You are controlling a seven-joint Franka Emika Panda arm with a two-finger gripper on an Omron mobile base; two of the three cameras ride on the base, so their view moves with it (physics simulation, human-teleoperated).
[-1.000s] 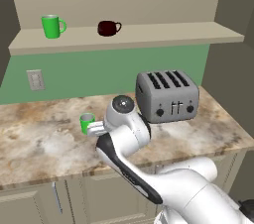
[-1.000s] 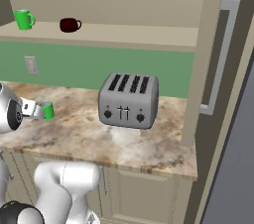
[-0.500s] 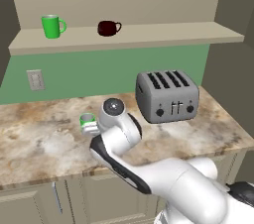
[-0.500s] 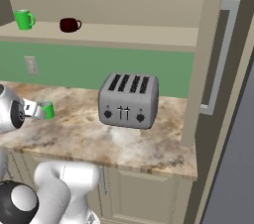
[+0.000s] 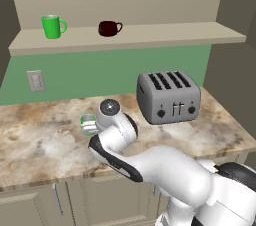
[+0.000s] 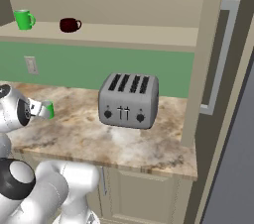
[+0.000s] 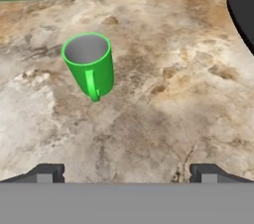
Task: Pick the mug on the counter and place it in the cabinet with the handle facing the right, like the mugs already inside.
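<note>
Since a second ago: arm swung left and lower over the counter, wrist joint now nearer the mug; mug, toaster and shelf items unchanged in place.

Mug: green, grey inside, upright on counter, left of toaster and well apart from it; partly hidden behind the wrist in left base view, beside the wrist in right base view. Handle turned toward the hand camera.

Gripper: fingers spread wide, tips at the bottom of hand view, nothing between them; mug ahead and left of centre, not touched.

Cabinet: open shelf above counter, holding a second green mug at left and a dark red mug beside it, both handles to the right.

Wall below shelf: green, with a switch plate at left.
</note>
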